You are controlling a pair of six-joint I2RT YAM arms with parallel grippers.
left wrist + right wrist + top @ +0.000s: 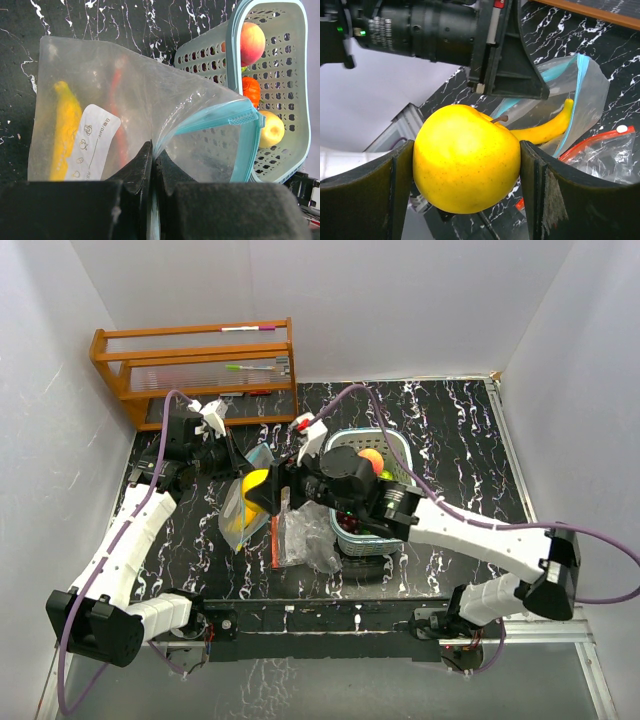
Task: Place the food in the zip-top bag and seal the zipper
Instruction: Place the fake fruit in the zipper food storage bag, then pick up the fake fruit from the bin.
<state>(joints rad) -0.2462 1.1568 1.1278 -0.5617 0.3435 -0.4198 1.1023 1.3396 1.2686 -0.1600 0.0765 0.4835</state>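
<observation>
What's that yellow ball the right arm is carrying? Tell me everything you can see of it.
It is a round yellow fruit, apple-shaped and glossy like plastic, with faint speckles and a short brown stem. The right gripper clamps it between its two dark jaws, one on each side, and holds it aloft. It hangs close to the open mouth of the zip-top bag, where a banana already lies.

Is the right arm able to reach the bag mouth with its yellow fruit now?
Probably yes. The left gripper pinches the bag rim, holding the mouth open, and the right gripper with the yellow fruit is close by; nothing lies between.
</observation>
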